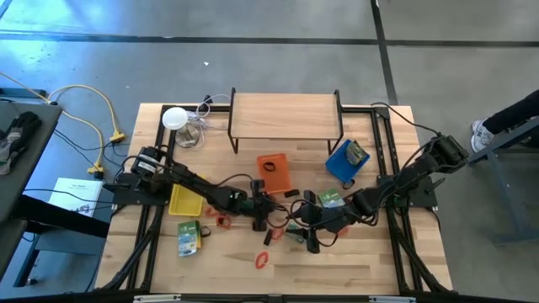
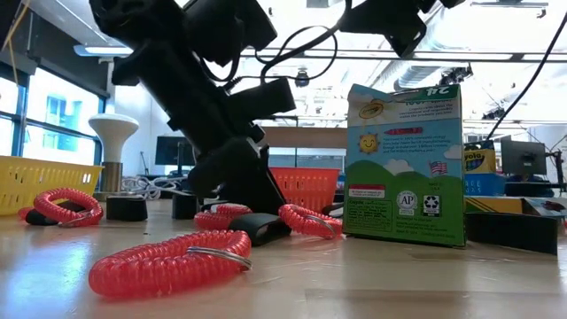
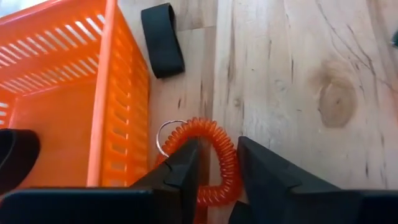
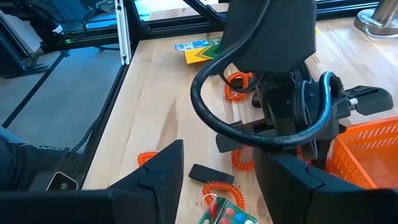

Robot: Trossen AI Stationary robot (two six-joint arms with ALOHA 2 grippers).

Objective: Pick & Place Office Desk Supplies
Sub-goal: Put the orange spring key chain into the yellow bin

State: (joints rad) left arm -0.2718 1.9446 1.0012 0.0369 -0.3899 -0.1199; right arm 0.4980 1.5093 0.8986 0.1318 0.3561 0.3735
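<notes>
A red-orange coil (image 3: 222, 155) with a metal ring (image 3: 163, 134) lies on the wood beside the orange tray (image 3: 62, 106). My left gripper (image 3: 219, 149) comes down on it, one finger on each side; in the low view the coil (image 2: 306, 219) shows on both sides of the fingers. My right gripper (image 4: 224, 162) hangs open above the table right of centre (image 1: 313, 236), over a black piece (image 4: 205, 173) and another coil (image 4: 221, 188). A crayon box (image 2: 403, 164) stands upright. My left gripper is closing on the coil's middle stretch (image 3: 231, 171) between its two fingers, which lie on either side of it. The fingers slant down from the table's left side. The coil lies on the table, its ring end (image 3: 186, 127) curving past the fingertips toward the tray.
The yellow tray (image 1: 185, 202) and a flat crayon box (image 1: 189, 237) lie at the left, the blue tray (image 1: 347, 160) at the right, a wooden shelf (image 1: 286, 118) and white lamp (image 1: 174, 118) at the back. A coil (image 2: 168, 264) lies near the front edge. A black strip (image 3: 161, 40) lies beside the orange tray.
</notes>
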